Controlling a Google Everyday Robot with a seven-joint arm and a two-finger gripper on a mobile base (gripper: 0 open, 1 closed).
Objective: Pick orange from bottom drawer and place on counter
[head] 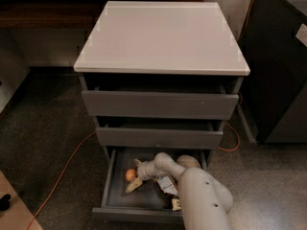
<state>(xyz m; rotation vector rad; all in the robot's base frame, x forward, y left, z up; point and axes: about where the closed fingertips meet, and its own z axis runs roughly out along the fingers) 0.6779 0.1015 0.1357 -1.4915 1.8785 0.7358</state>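
My gripper (133,176) is down inside the bottom drawer (139,210), which is pulled out toward the near side below the two other drawers. My pale arm (201,200) comes in from the near right and bends left over the drawer's contents. The pincer is spread open, with one finger (137,163) on the far side of the orange (130,175) and the other on its near side. The orange sits between them on the drawer floor in the left half of the drawer, and I cannot tell whether either finger touches it. Just to the right of the gripper, partly under my arm, lie some crumpled packets (167,185). The middle drawer (158,138) and the top drawer (158,104) each stand out a little from the cabinet. The counter (160,37) above them is a flat pale panel. An orange cable (62,169) runs across the dark floor at the left, and a dark cabinet (278,71) stands at the right
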